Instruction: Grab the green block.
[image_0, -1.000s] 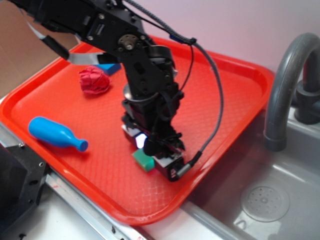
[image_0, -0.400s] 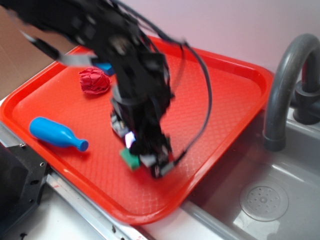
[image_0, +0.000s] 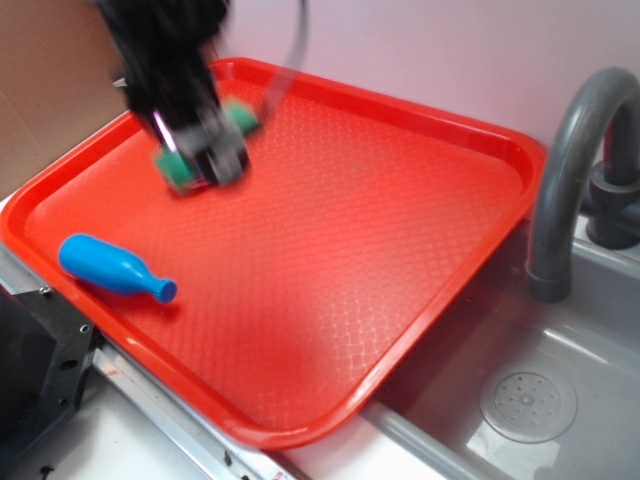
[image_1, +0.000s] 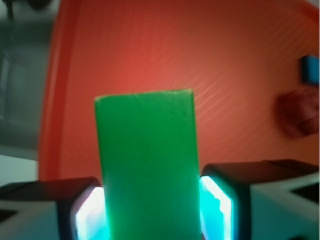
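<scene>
Green block (image_1: 147, 165) is clamped between the jaws, pads tight on both long sides, and it's up off the red tray (image_0: 400, 230) near the far left corner in the exterior view. So the grab looks basically done.

Main worry from here: the arm (image_0: 165, 60) is a motion blur, and most of the block sticks out past the pads. Swing that hard and it could twist or slide loose, then drop on the tray near the blue pin (image_0: 112, 268), or go over the rim toward the sink (image_0: 530, 405).
</scene>
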